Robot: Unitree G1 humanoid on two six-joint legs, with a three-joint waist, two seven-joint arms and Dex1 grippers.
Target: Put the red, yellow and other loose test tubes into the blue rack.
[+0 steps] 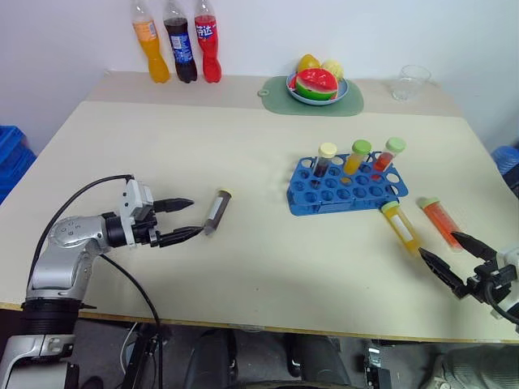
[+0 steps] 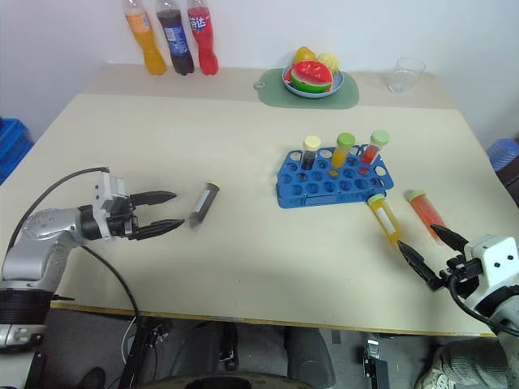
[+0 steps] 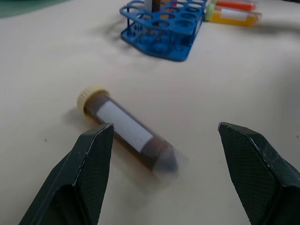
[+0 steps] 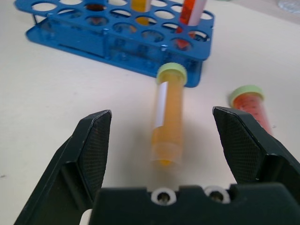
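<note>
- Left gripper: spread wide, empty, level over table.
- Just past its fingertips: greyish cream-capped tube, lying flat, untouched.
- Right gripper: parted, empty, aimed at yellow tube; red-orange tube beside.
- Beyond both: blue rack, three tubes upright.

The pointed tip of the dark tube is blurred in the left wrist view. The lower halves of the three standing tubes are hidden inside the blue rack. The blue bins at the far left are cut off by the edge.
</note>
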